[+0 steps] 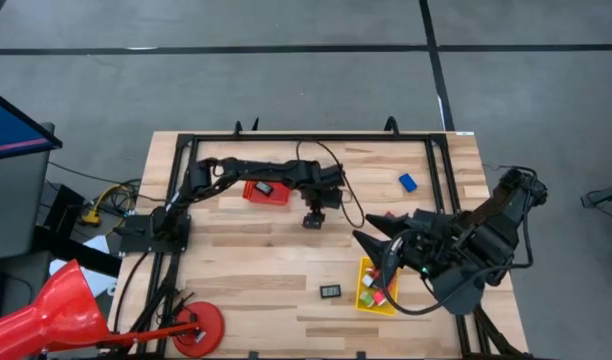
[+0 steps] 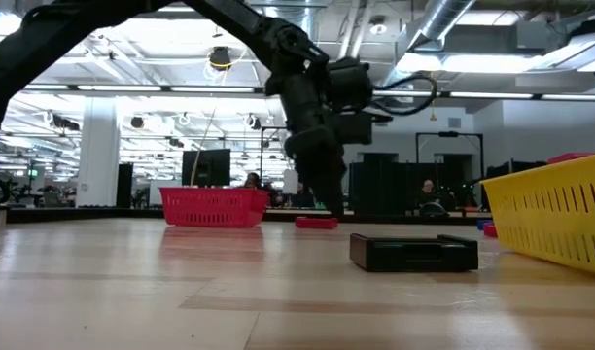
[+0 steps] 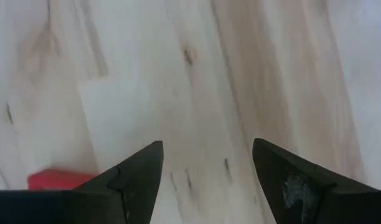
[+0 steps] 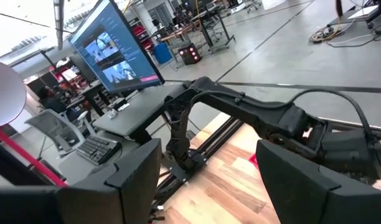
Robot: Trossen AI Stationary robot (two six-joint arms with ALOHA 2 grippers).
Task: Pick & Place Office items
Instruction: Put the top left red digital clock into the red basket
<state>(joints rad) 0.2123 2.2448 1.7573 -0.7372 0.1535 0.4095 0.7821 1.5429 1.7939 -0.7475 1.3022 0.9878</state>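
Observation:
My left gripper (image 1: 312, 219) hangs open over bare wood at the table's middle, fingers pointing down (image 3: 206, 180). A small red piece (image 3: 53, 179) lies flat on the wood just beside one of its fingers, and shows low on the table behind it (image 2: 317, 222). A flat dark rectangle (image 1: 330, 291) lies on the table near the yellow bin (image 1: 362, 296), which holds several small coloured pieces (image 1: 371, 290). A blue block (image 1: 407, 182) lies toward the far right. My right gripper (image 1: 369, 241) is open, raised above the yellow bin, facing the left arm (image 4: 206, 180).
The red mesh basket (image 1: 269, 199) stands behind the left arm's forearm with a dark item (image 1: 263, 187) inside. A black frame (image 1: 306, 137) runs along the table's edges. A red funnel-shaped thing (image 1: 56, 305) and a red disc (image 1: 201, 325) sit at the near left corner.

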